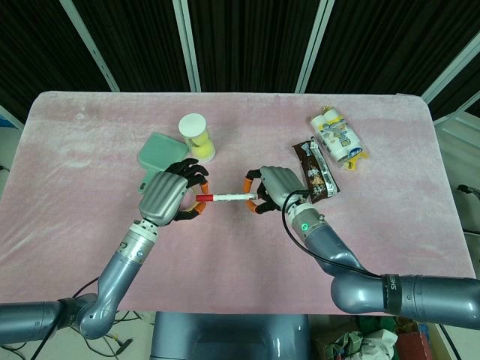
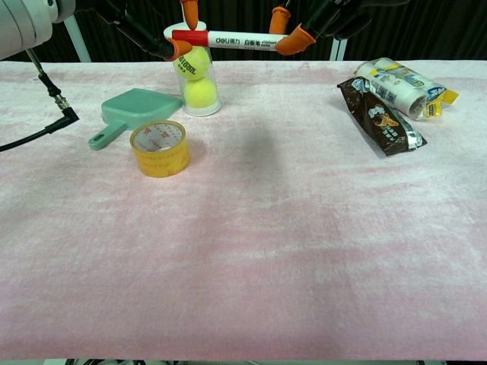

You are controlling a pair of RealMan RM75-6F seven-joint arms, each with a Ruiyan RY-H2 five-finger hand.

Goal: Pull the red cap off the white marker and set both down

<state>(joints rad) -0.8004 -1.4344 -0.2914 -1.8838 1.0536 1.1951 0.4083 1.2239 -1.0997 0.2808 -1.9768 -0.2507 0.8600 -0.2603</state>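
The left hand (image 1: pixel 166 196) pinches the red cap (image 2: pixel 190 35); the right hand (image 1: pixel 274 187) pinches the far end of the white marker (image 2: pixel 247 41), held level in the air above the middle of the table (image 2: pixel 304 251). The cap is still on, so the pull comes next: hands drawn straight apart. Below, toward the left edge, stand a ball tube (image 2: pixel 195 82), tape roll (image 2: pixel 160 148) and green scoop (image 2: pixel 133 112); snack packs (image 2: pixel 380 114) lie right.

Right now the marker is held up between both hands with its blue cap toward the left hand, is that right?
Not quite: the cap is red, not blue, as the chest view shows. The marker is held up between both hands, cap toward the left hand, barrel toward the right hand.
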